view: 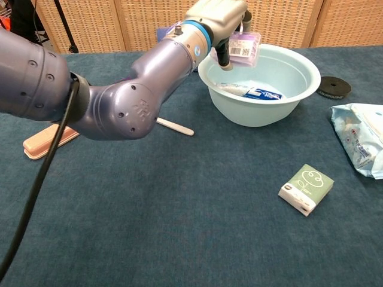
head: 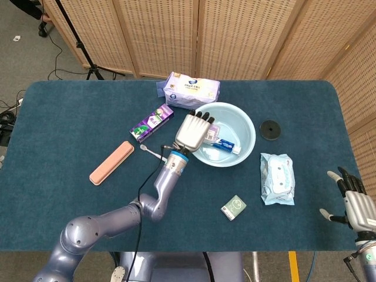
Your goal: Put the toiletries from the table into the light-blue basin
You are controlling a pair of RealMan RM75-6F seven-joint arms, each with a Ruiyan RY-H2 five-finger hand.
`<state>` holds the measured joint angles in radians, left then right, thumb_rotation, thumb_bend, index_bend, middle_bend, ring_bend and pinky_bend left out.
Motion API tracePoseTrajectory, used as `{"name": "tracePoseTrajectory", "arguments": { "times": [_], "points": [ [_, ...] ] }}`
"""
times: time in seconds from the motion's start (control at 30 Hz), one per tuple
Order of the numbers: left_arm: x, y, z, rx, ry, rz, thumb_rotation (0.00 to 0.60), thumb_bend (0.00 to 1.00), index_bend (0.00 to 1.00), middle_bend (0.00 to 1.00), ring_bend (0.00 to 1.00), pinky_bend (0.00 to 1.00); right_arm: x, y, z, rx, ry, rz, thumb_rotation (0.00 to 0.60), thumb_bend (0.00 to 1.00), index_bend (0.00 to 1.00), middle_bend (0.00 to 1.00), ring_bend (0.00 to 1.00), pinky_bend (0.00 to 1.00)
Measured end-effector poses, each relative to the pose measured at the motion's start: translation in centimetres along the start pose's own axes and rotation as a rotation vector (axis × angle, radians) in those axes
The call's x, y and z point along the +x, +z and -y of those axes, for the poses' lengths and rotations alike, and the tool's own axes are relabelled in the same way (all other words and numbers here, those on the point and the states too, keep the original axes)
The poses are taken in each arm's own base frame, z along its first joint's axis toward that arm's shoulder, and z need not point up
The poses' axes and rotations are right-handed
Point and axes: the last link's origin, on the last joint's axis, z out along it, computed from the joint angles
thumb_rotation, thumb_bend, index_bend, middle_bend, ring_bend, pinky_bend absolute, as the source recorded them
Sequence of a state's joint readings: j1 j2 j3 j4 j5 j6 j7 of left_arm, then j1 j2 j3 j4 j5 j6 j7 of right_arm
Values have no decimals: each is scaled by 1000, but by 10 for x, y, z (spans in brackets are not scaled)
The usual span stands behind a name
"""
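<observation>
Chest view shows my left hand [view: 224, 18] gripping the small flat lilac plastic packet [view: 243, 48], hanging upright just above the near-left inside of the round light-blue plastic basin [view: 299, 89], so release goes straight down.

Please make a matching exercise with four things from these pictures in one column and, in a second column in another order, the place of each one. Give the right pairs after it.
Things
1. purple packet
2. toothpaste tube
3. toothbrush
4. small green box

Places
A. lying inside the light-blue basin
B. on the table, in front of the basin, nearer the camera
C. held by the left hand above the basin
D. on the table, left of the basin

Pairs: 1-C, 2-A, 3-D, 4-B
</observation>
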<state>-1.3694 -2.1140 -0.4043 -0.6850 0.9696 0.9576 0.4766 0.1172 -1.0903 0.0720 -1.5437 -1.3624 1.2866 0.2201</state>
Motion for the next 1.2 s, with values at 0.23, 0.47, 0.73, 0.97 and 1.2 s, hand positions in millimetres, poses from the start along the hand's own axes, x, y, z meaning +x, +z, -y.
{"name": "tracePoseTrajectory", "arguments": {
  "times": [0.23,0.47,0.73,0.97,1.2],
  "points": [
    [-17,7,-21,-48,-31,100,600,262,276,7,22,85,1,2,-2,6,24,-25,600,208,124,0,0,0],
    [-19,10,-25,-53,-62,133,600,168,145,0,0,0,1,1,-4,1,22,-29,600,208,123,0,0,0],
    [-10,10,-15,-38,-92,134,600,130,145,0,0,0,1,-1,1,17,13,-30,600,208,124,0,0,0],
    [5,0,3,-30,-69,180,600,137,145,0,0,0,0,-3,3,22,-4,-25,600,208,124,0,0,0],
    [31,-28,28,-11,-21,261,600,149,210,0,0,0,-2,-4,8,32,-25,-19,600,208,124,0,0,0]
  ]
}}
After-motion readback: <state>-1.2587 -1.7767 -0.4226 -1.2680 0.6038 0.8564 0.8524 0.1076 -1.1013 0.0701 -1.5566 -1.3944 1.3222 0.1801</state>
